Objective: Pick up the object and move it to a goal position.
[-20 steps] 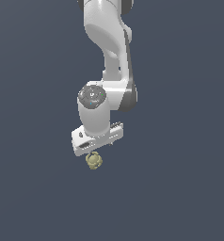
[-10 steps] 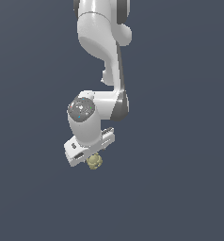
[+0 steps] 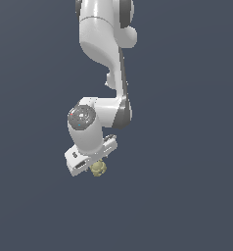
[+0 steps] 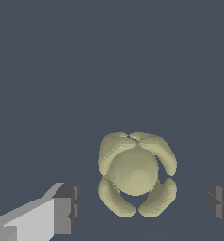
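The object [image 4: 136, 173] is a small pale yellow-olive lump, a round core ringed by knobbly lobes, lying on the dark grey surface. In the wrist view it sits between my two dark finger pads [image 4: 67, 207], with a gap on each side. My gripper [image 4: 144, 204] is open and touches nothing. In the exterior view the object [image 3: 98, 168] peeks out just beneath the white hand, and the gripper [image 3: 91, 166] hangs directly over it; the fingers themselves are hidden behind the hand.
The white arm [image 3: 106, 54] comes down from the top of the exterior view. Plain dark grey ground surrounds the object on every side, with nothing else on it.
The hand has shifted toward the exterior view's left and come lower over the object. The object has stayed where it was.
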Robot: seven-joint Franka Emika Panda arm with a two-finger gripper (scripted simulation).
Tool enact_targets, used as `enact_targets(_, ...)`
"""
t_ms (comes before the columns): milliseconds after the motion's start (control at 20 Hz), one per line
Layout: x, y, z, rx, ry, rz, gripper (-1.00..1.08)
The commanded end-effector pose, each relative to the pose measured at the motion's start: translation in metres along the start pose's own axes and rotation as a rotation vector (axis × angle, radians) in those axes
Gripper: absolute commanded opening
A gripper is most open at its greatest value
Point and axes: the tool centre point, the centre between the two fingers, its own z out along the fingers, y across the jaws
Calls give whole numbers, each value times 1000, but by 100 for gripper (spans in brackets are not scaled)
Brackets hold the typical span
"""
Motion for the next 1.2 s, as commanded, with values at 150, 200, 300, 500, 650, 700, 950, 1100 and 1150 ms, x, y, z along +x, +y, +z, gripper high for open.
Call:
enact_targets(150,0,0,15,0,0,-2,100)
enact_targets(200,0,0,20,0,0,-2,100)
enact_targets(300,-1,-1,33,0,0,-3,100)
enact_targets(500,-1,-1,49,0,0,-5,100)
enact_targets(650,0,0,51,0,0,-5,100)
enact_targets(700,0,0,50,0,0,-5,100)
enact_targets(950,0,0,50,0,0,-5,-100)
enact_targets(1100,0,0,50,0,0,-5,-100)
enact_targets(1150,0,0,50,0,0,-5,-100)
